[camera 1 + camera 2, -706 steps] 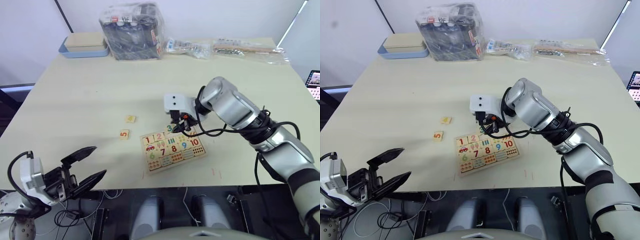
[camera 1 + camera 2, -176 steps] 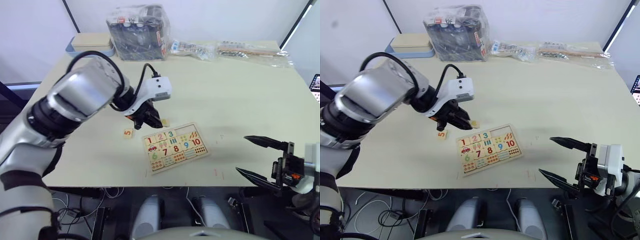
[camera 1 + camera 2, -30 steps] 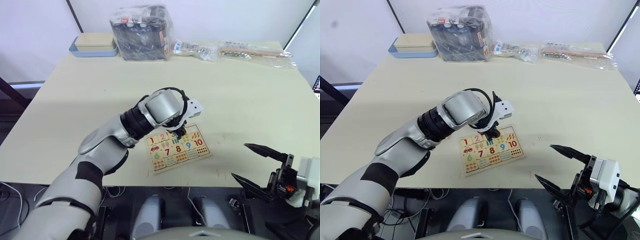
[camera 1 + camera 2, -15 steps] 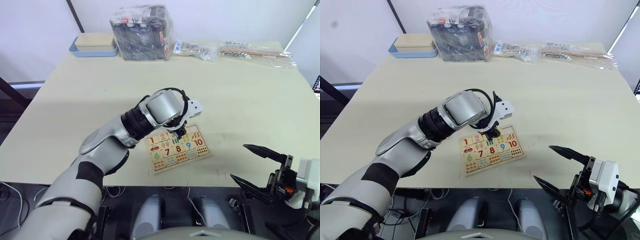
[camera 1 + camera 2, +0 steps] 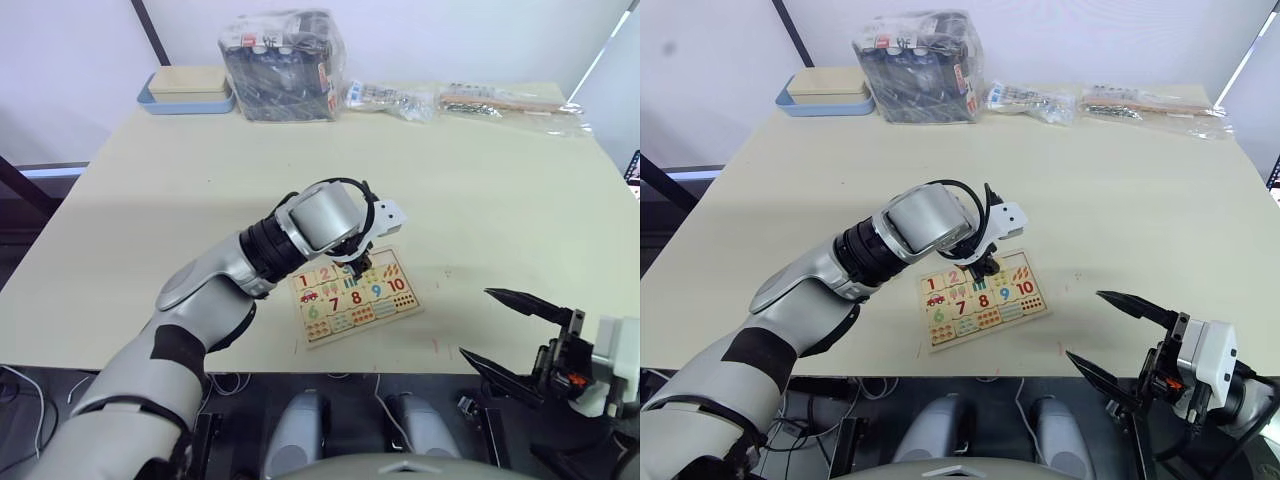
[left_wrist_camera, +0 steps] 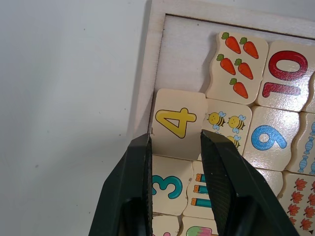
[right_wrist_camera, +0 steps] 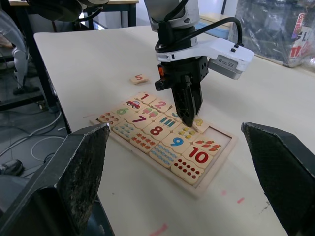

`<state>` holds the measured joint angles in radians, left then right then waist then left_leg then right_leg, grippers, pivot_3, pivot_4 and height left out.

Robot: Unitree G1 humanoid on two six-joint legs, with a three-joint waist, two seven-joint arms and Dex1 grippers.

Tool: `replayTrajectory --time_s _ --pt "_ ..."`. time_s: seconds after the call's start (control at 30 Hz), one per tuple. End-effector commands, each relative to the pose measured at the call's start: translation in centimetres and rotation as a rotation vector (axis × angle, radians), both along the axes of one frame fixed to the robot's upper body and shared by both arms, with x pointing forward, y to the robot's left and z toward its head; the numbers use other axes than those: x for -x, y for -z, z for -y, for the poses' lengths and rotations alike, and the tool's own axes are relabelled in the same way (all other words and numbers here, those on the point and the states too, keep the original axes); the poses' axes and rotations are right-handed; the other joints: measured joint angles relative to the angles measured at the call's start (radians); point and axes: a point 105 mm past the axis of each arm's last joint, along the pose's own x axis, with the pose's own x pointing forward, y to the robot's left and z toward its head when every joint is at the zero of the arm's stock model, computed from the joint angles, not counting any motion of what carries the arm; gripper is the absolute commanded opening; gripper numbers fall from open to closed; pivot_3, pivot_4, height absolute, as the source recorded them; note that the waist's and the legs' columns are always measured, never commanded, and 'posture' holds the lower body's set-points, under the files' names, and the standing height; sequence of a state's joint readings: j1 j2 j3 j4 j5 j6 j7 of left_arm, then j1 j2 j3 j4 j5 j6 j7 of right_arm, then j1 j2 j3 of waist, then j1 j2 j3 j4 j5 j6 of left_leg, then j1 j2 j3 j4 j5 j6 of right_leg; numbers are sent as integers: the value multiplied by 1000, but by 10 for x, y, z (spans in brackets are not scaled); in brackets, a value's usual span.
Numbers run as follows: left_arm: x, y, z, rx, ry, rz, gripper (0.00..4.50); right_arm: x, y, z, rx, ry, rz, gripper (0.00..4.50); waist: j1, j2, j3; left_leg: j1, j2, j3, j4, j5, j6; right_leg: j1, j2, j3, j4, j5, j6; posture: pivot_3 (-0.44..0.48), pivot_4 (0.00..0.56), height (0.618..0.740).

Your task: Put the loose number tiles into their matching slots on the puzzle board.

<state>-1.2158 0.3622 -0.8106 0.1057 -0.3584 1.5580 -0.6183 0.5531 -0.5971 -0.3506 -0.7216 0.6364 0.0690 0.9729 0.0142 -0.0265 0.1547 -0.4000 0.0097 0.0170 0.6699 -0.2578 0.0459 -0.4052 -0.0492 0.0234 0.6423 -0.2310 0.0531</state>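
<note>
Small square light-wood tile with a red 5 (image 7: 139,77) lies loose on the cream tabletop (image 5: 480,190), apart from the flat light-wood puzzle board (image 5: 355,295). Left gripper (image 6: 174,142) clamps the yellow-4 tile (image 6: 177,122) over the board's top row, beside the 3 tile (image 6: 168,186); last slot (image 6: 185,58) bare. Right gripper (image 7: 179,162) hangs spread wide off the near table edge.

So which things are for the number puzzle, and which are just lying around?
For the puzzle: puzzle board, the 4 tile between the left gripper fingers, the loose 5 tile.

Lying around: blue tray, plastic-wrapped box, bagged items along the table's far edge.
</note>
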Motion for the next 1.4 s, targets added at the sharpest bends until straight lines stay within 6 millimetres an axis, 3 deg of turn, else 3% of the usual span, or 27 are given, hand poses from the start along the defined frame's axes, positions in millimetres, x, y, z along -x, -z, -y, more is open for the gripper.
replayTrajectory --time_s 0.03,0.43,0.57,0.8,1.07,1.23,1.4 --pt "1 2 -4 -10 -10 -1 1024 2 -5 -3 3 -18 23 4500 0 0 0 0 0 0 0 0 0 0 0 0 0 0 0 0 150 740" --pt "0 2 -3 -6 -2 4 1024 1 -6 -3 4 -21 24 4500 0 0 0 0 0 0 0 0 0 0 0 0 0 0 0 0 150 740" --pt "-2 1 -3 -5 -4 8 2648 0 -6 -3 3 -21 26 4500 0 0 0 0 0 0 0 0 0 0 0 0 0 0 0 0 150 740" --pt "-3 -3 -1 16 -1 15 2648 -1 -5 -3 2 -20 29 4500 1 0 0 0 0 0 0 0 0 0 0 0 0 0 0 0 150 740" --pt "2 -52 6 258 91 11 2648 -3 -4 -3 2 -20 35 4500 -1 0 0 0 0 0 0 0 0 0 0 0 0 0 0 0 150 740" --pt "-4 -69 -16 340 121 28 2648 -6 -4 -2 3 -27 40 4500 -1 0 0 0 0 0 0 0 0 0 0 0 0 0 0 0 150 740" --pt "-28 -81 -34 561 222 200 2648 -10 -5 0 6 -33 46 4500 1 0 0 0 0 0 0 0 0 0 -1 0 0 0 0 0 150 740"
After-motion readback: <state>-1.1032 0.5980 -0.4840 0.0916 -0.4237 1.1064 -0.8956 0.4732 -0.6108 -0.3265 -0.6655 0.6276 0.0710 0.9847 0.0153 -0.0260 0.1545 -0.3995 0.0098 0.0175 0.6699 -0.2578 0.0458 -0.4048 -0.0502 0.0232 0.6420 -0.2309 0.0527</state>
